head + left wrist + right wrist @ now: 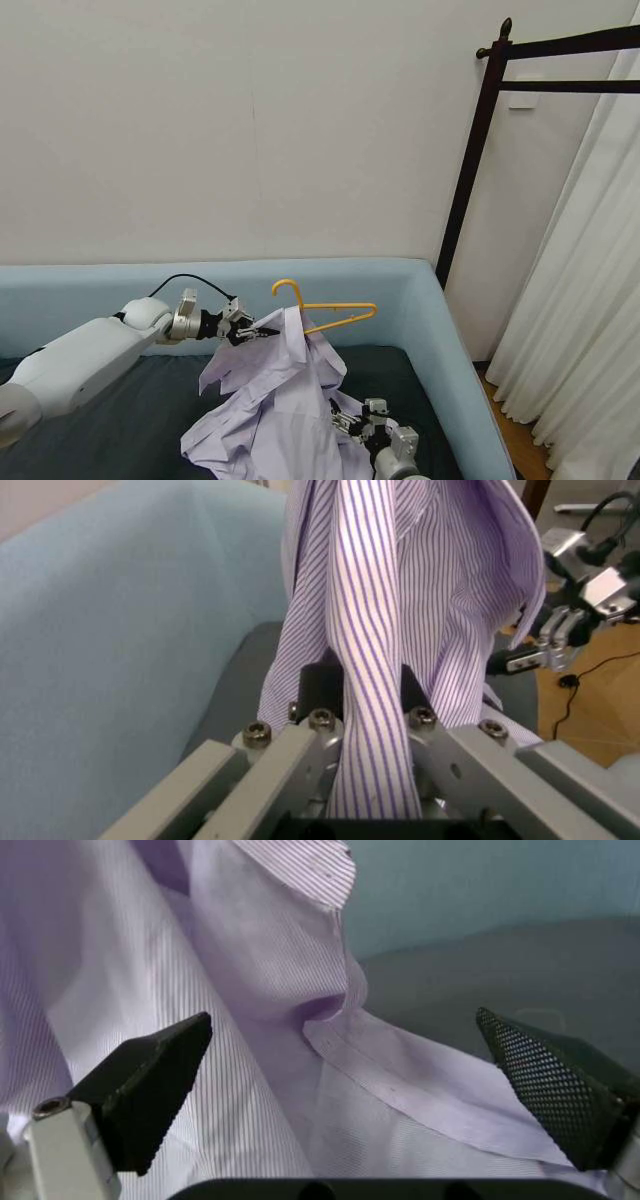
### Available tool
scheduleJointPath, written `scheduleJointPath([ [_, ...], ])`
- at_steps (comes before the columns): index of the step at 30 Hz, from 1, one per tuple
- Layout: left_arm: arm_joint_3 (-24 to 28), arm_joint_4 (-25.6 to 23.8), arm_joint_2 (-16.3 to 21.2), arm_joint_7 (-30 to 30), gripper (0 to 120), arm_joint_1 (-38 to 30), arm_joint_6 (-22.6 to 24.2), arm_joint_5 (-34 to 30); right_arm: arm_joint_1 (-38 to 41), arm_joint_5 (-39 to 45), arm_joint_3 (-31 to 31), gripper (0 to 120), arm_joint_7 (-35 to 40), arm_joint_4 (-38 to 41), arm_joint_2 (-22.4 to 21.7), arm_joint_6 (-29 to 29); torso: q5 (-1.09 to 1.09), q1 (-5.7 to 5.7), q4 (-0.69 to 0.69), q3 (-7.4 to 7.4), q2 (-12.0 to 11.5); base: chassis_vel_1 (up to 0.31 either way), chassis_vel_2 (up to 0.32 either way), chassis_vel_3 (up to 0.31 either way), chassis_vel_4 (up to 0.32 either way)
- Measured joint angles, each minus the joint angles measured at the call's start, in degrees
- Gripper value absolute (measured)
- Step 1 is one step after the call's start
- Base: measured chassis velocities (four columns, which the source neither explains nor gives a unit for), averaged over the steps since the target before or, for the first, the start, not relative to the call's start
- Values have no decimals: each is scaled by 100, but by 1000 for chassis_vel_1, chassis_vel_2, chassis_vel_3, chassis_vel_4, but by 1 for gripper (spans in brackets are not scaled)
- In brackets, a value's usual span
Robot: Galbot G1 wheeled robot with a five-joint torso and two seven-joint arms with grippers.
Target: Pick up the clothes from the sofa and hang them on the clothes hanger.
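Over sofa (100, 290), L gripper (258, 332) clamps shirt (280, 400) by hanger (335, 312); R gripper (347, 420) open below. Shirt prob. light, limp; best held near hanger.

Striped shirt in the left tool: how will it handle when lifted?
Probably floppy: the shirt hangs in loose folds from the pinch of the left tool. Likely light: one pinched fold holds it up. It may slip off the hanger, bare on one side.
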Motion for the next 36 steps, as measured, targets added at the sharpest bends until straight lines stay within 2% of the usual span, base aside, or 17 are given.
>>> scheduleJointPath([
  [8,-38,-101,83,-6,1,27,15,-27,342,490,70,100,153,-616,431,-8,1,0,0,0,0,0,0,0,0],
  [15,-41,-169,118,5,1,26,44,-46,514,726,183,100,222,-871,588,24,1,0,-2,0,0,0,0,0,0],
  [20,-45,-158,109,14,1,34,50,-47,651,798,201,88,295,-1048,763,-18,1,0,-1,0,0,0,0,0,0],
  [23,-73,-196,109,12,1,71,53,-49,711,797,204,72,296,-1191,891,-22,1,0,-1,1,0,0,0,0,0],
  [26,-76,-208,112,10,1,74,54,-50,744,795,205,66,295,-1259,950,-23,1,1,-1,0,0,0,0,0,0],
  [28,-77,-208,114,10,1,74,56,-54,788,794,205,54,290,-1322,1005,-23,1,1,-1,1,-1,0,0,0,0],
  [29,-77,-208,114,10,1,74,56,-54,788,794,205,54,290,-1322,1005,-23,1,1,-1,1,-1,0,0,0,0],
  [32,-81,-190,116,10,1,74,57,-59,803,828,198,41,268,-1343,1035,-23,1,1,-1,1,0,0,0,0,0],
  [33,-81,-190,116,10,1,74,57,-59,803,828,198,41,268,-1343,1035,-23,1,1,-1,1,0,0,0,0,0],
  [36,-103,-167,114,10,1,83,57,-61,790,833,171,26,215,-1346,1040,-23,2,0,-1,0,-1,0,0,0,0],
])
